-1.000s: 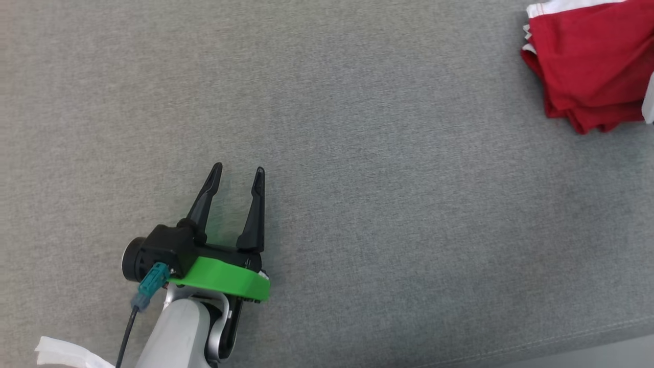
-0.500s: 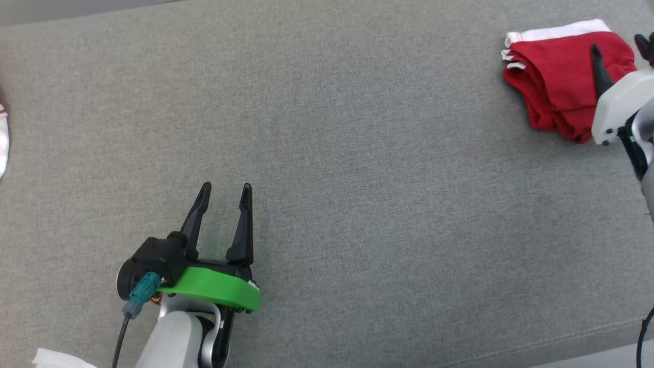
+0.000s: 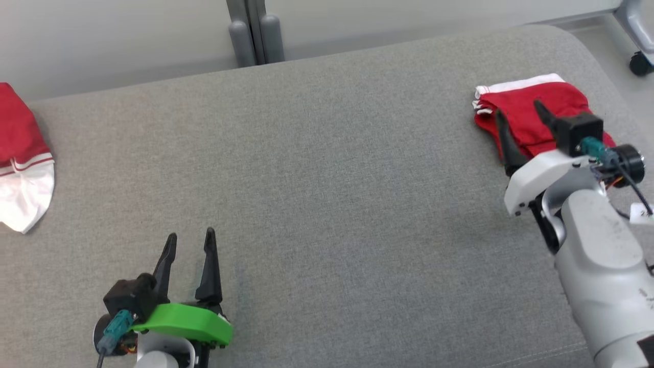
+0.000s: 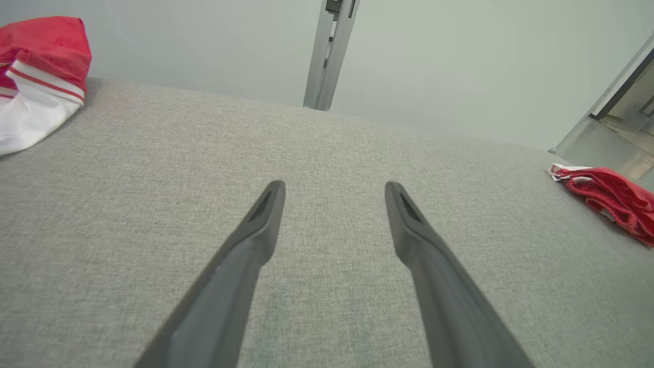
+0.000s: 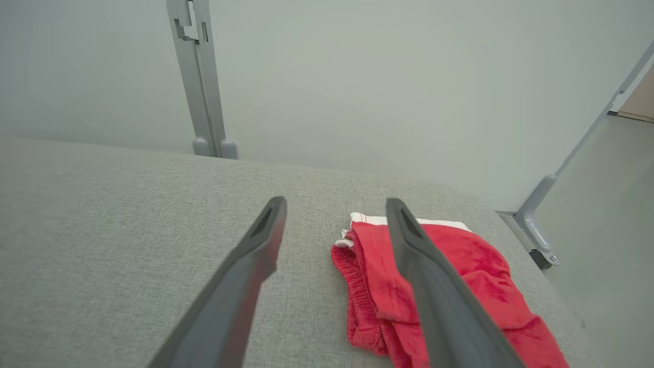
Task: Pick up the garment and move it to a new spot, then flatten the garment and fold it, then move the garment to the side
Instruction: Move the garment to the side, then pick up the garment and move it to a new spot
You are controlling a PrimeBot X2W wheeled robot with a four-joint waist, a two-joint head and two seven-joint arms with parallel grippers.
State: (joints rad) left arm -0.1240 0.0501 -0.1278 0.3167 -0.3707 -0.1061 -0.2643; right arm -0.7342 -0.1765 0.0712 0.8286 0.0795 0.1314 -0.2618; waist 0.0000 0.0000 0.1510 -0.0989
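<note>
Counter (image 3: 327, 179): grey woven fabric over padding, rounded at its right end. A grey post (image 3: 255, 30) stands behind the far edge.
Open room: a wide bare stretch runs across the middle, between my two grippers. I judge it ample for any sliding or re-laying.
Edges: the far edge and the rounded right end both lie close to the folded piece. A push to the right could send it over the end, so I would make any move inward.
Second garment (image 3: 20, 168): red and white, at the far left edge, well apart from the work.
Garment (image 3: 526, 110): red with a white band, folded into a compact stack near the counter's far right corner. By its position I judge the folding and the set-aside done.
Handling: light, soft and limp. The layers look free to slip apart if only the top one is lifted.
Hold point: the thick folded edge on the inward side, pinching through all layers.
Right gripper (image 3: 517, 108): fingers spread wide, nothing between them, hanging over the near edge of the garment. I cannot tell whether it touches.
Left gripper (image 3: 190, 234): fingers spread wide, empty, over bare fabric near the front.
</note>
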